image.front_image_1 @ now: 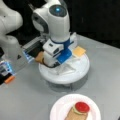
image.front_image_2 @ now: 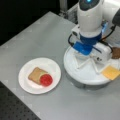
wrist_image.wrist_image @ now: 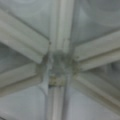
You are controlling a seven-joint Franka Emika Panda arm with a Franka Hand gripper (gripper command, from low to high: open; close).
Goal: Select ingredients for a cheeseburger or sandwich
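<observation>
I hang low over the white divided tray (image.front_image_1: 82,68), my gripper (image.front_image_1: 53,62) hidden; I cannot tell my fingers' state. Bread (image.front_image_2: 36,74), lettuce (image.front_image_1: 76,110) and tomato (image.front_image_2: 46,80) sit stacked on the paper plate (image.front_image_2: 53,67).

No text, label, brand, number or sign can be read anywhere in these views. The arm's white casing shows only a glowing blue light, without lettering, and the gripper (image.front_image_1: 56,58) carries a plain blue part with no marking that can be made out. The divided white tray (image.front_image_2: 75,72) beneath it, the white plate (image.front_image_2: 26,85) and the toy food pieces bear no writing. The wrist view shows only the tray's bare white ribs (wrist_image.wrist_image: 60,50).
</observation>
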